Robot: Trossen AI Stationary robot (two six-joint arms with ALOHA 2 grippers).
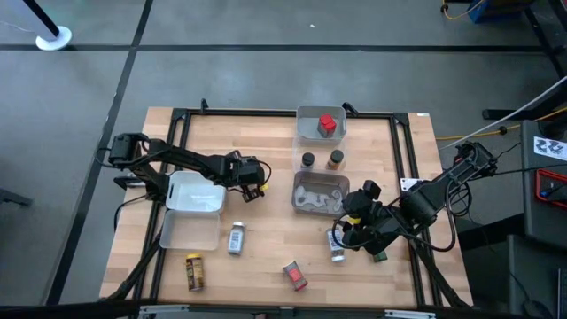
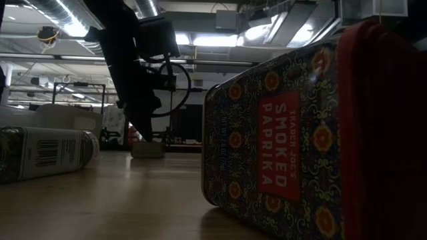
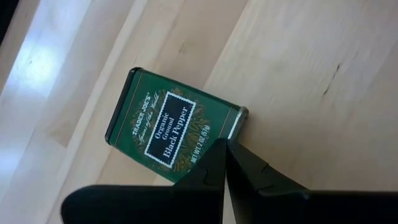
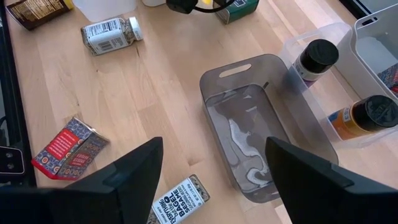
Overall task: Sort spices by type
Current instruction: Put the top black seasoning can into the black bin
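Paprika tin up close at table level, with one dark arm coming down farther back.

A red patterned tin (image 2: pixel 267 150) labelled smoked paprika fills the near side of the wooden table (image 2: pixel 133 200), lying on its side well in front of the arm (image 2: pixel 130 73). That arm descends from above; its gripper end (image 2: pixel 145 130) hangs just over a pale low container (image 2: pixel 147 149). To the far side of the gripper from the tin, nearer the camera, a silver-grey jar (image 2: pixel 47 153) lies on its side, barcode showing.
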